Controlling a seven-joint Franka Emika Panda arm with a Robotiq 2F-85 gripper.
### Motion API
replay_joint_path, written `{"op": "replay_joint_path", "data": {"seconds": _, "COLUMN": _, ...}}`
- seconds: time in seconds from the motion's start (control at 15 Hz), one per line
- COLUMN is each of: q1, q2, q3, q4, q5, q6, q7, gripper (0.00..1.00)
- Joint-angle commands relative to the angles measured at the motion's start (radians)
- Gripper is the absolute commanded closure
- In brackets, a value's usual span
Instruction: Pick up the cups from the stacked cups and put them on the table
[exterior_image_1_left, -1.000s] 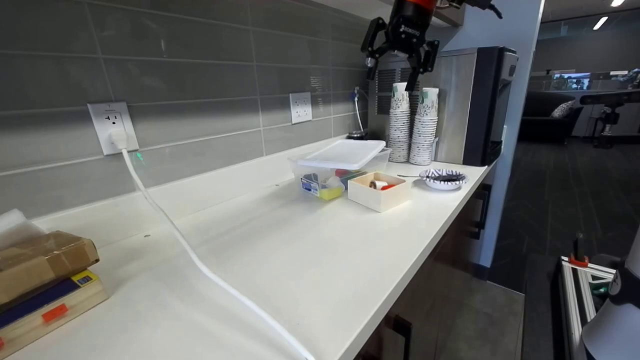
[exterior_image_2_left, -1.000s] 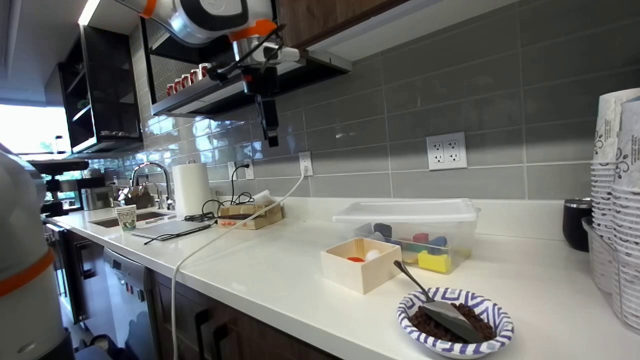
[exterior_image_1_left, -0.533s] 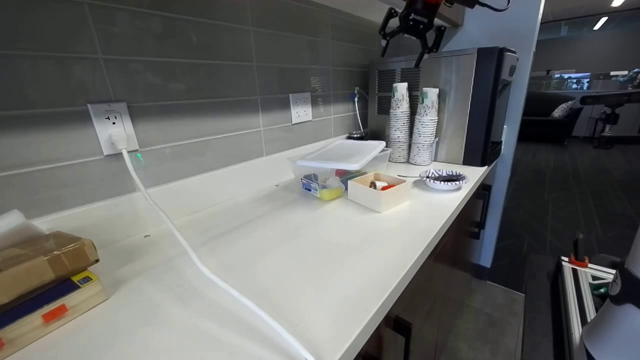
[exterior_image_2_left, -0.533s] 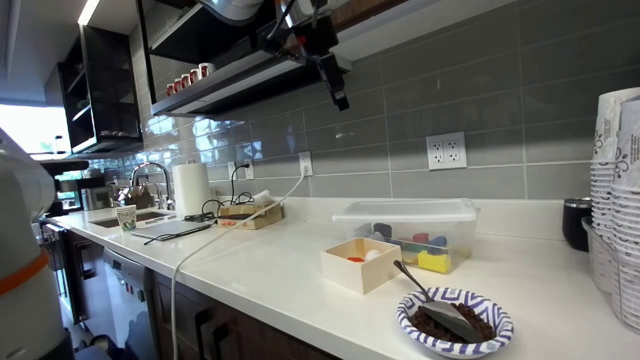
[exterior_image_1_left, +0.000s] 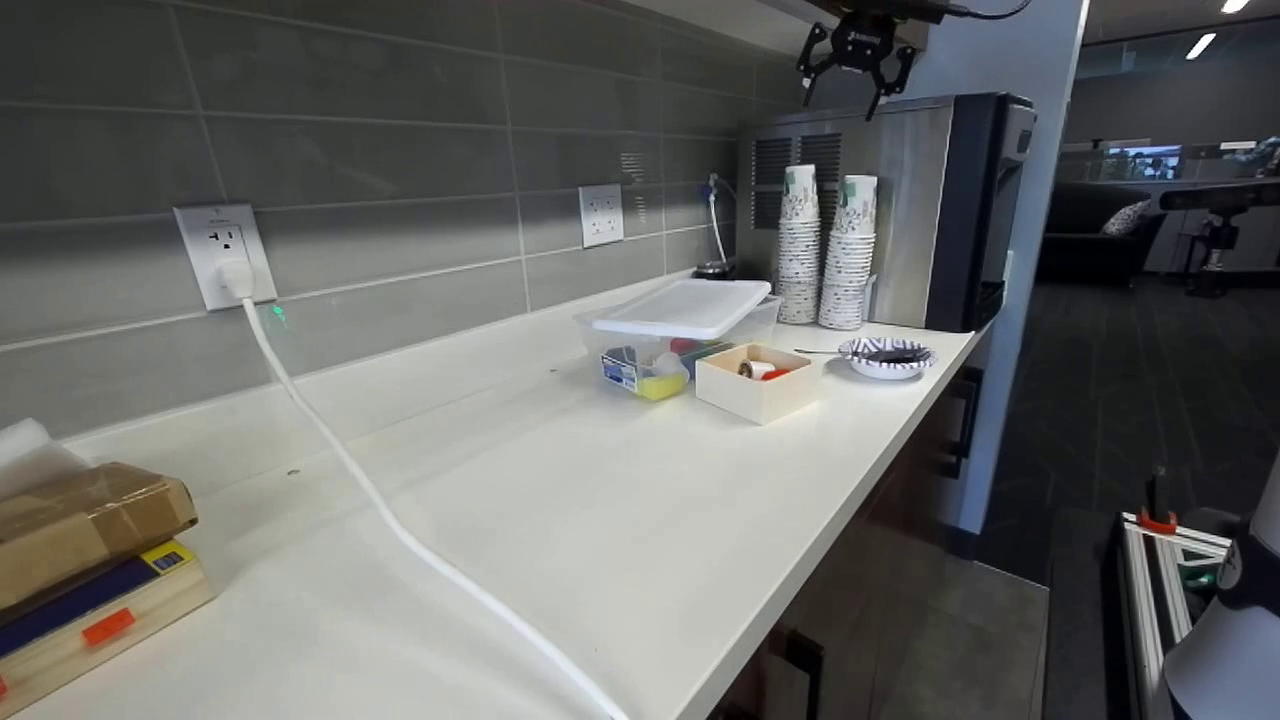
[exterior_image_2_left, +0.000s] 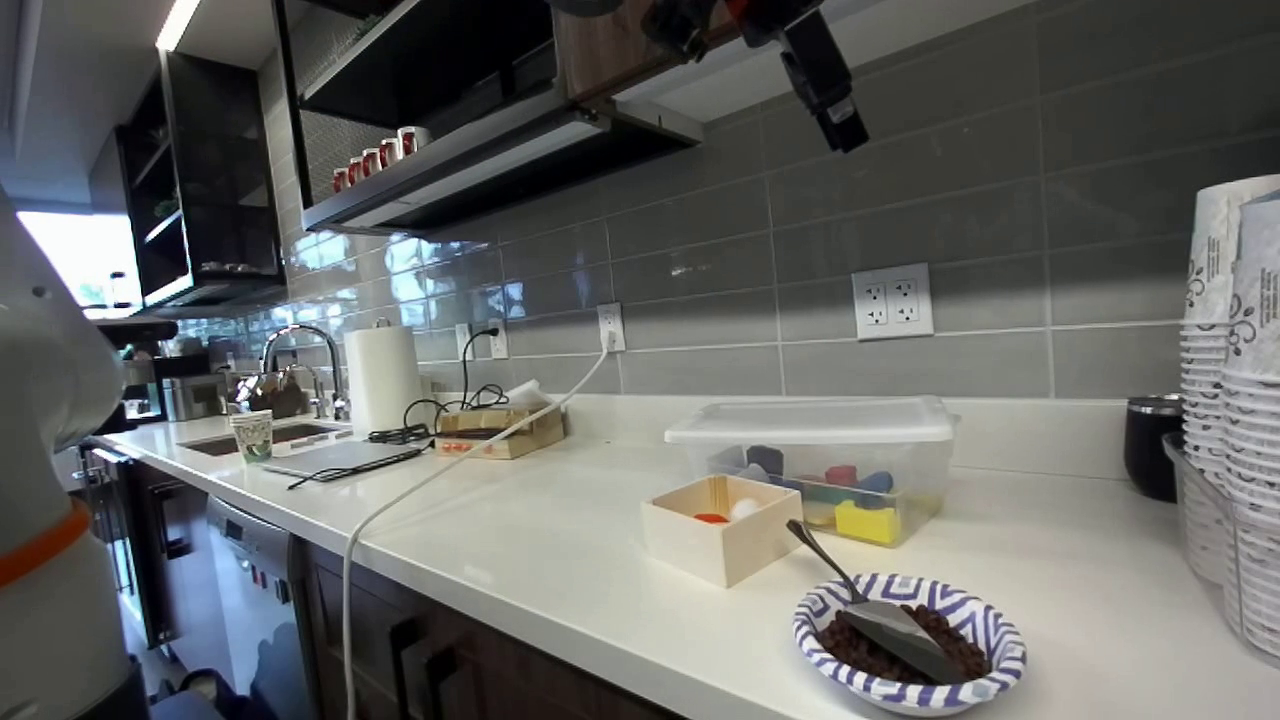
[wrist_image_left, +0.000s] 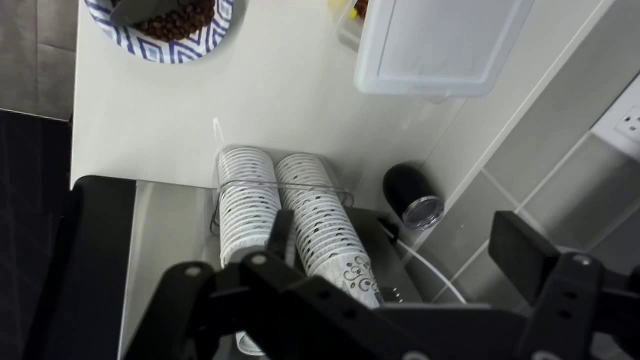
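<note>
The tool (exterior_image_1_left: 838, 108) is up high with its fingers apart and nothing between them, presumably spread so they can straddle a printed paper cup (wrist_image_left: 352, 275). In the wrist view the two cup stacks (wrist_image_left: 250, 210) sit nearer one finger than the middle, so I'd guess it needs to shift over before going down. They're nested mouth-down, lower ends in a clear bin (exterior_image_2_left: 1200, 540), probably so columns that tall don't topple. Stainless machine (exterior_image_1_left: 915, 215) just behind them, and the worktop (exterior_image_1_left: 600, 500) out front is where I'd expect the cups to land.
</note>
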Motion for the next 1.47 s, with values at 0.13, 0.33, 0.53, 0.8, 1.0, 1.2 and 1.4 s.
{"op": "replay_joint_path", "data": {"seconds": 0.13, "q1": 0.005, "q2": 0.242, "q3": -0.094, "q4": 0.234, "q5": -0.034, "q6": -0.015, "q7": 0.039, "gripper": 0.00}}
{"op": "replay_joint_path", "data": {"seconds": 0.33, "q1": -0.001, "q2": 0.353, "q3": -0.147, "q4": 0.331, "q5": 0.007, "q6": -0.025, "q7": 0.022, "gripper": 0.00}}
{"op": "replay_joint_path", "data": {"seconds": 0.53, "q1": -0.022, "q2": 0.443, "q3": -0.182, "q4": 0.418, "q5": 0.104, "q6": -0.034, "q7": -0.006, "gripper": 0.00}}
{"op": "replay_joint_path", "data": {"seconds": 0.8, "q1": -0.062, "q2": 0.545, "q3": -0.204, "q4": 0.517, "q5": 0.196, "q6": -0.041, "q7": -0.004, "gripper": 0.00}}
{"op": "replay_joint_path", "data": {"seconds": 1.0, "q1": -0.109, "q2": 0.610, "q3": -0.221, "q4": 0.579, "q5": 0.227, "q6": -0.039, "q7": -0.006, "gripper": 0.00}}
{"op": "replay_joint_path", "data": {"seconds": 1.2, "q1": -0.162, "q2": 0.680, "q3": -0.226, "q4": 0.638, "q5": 0.245, "q6": -0.026, "q7": -0.008, "gripper": 0.00}}
{"op": "replay_joint_path", "data": {"seconds": 1.4, "q1": -0.215, "q2": 0.742, "q3": -0.205, "q4": 0.686, "q5": 0.274, "q6": 0.017, "q7": -0.003, "gripper": 0.00}}
